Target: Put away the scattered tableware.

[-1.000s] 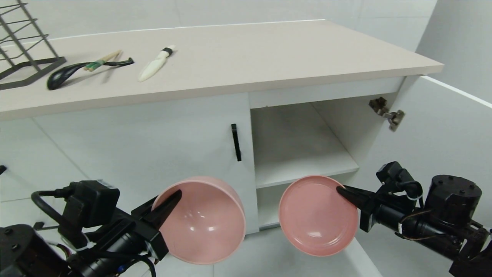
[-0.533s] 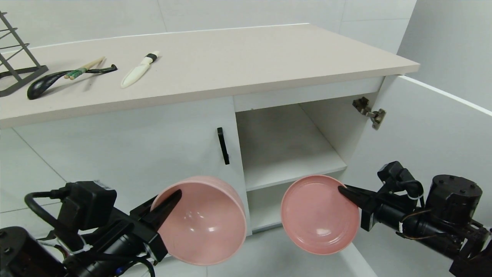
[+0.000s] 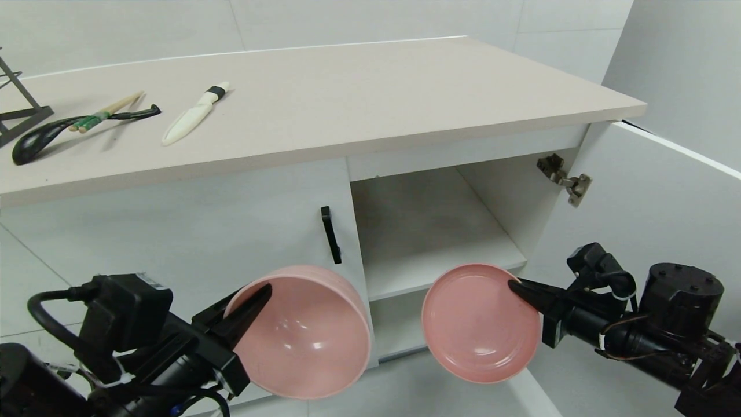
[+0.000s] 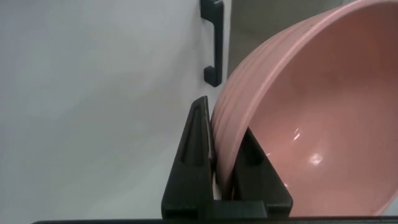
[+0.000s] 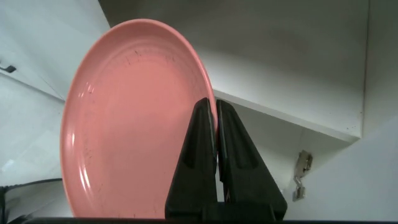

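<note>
**A:** How will the bowl point(image 3: 312, 341) handle?

**B:** It looks stiff and glazed, so I judge it slick, breakable and the heavier of the two pink pieces. The left claw point(image 3: 260, 292) is clamped on its rim, one finger inside and one outside. It holds the bowl tipped in the air before the shut cupboard door point(image 3: 202, 231). The rim is the sensible place to hold it.

**A:** And the plate point(image 3: 474, 324)?

**B:** Lighter and shallow, but just as hard and likely to chip. The right claw point(image 3: 512, 285) is pinched tight on its rim and holds it on edge before the open cupboard, near the shelf point(image 3: 440, 255).

**A:** What's the count?

**B:** On the bench point(image 3: 376, 98), from the left, there is one black spoon point(image 3: 35, 139). One pair of chopsticks point(image 3: 107, 109) seems to cross its handle. Then comes one white knife point(image 3: 191, 116). Below the bench are one bowl and one plate.
</note>
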Robot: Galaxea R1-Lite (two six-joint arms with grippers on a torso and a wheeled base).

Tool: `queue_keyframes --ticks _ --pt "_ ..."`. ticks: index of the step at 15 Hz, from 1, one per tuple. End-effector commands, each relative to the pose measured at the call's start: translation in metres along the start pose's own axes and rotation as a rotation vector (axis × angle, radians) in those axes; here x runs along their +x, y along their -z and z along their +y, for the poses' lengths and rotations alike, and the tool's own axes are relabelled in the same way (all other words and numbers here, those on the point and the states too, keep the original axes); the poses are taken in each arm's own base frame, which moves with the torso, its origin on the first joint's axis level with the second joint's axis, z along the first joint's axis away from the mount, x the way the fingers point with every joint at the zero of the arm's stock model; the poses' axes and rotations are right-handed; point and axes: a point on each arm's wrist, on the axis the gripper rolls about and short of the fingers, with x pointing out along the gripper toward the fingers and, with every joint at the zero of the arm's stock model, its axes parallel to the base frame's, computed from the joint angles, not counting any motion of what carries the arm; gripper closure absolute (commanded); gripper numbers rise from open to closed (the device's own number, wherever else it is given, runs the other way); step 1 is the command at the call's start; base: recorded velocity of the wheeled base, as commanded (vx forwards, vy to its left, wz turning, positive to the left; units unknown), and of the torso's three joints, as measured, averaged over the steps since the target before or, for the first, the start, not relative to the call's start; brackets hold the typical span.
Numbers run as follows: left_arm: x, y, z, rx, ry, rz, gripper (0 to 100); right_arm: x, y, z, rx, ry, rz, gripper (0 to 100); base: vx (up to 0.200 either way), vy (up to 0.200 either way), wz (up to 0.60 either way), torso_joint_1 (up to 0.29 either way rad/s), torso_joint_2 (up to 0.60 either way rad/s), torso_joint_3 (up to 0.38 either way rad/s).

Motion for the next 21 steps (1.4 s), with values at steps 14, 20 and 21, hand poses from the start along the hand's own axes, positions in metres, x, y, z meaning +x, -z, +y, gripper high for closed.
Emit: queue_keyframes --ticks 14,20,21 --pt "-0.02 -0.013 -0.013 0.007 0.1 -0.034 100 0.049 0.016 -0.006 0.125 -0.012 -0.014 100 0.043 0.0 0.0 0.001 0.0 0.0" --pt "-0.036 -0.012 -0.009 0.009 0.106 0.02 100 0.069 0.026 -0.011 0.186 0.001 -0.018 100 0.0 0.0 0.0 0.0 0.0 0.0" --pt "-0.036 -0.012 -0.009 0.006 0.106 0.022 100 0.072 0.028 -0.012 0.188 0.003 -0.016 100 0.0 0.0 0.0 0.0 0.0 0.0"
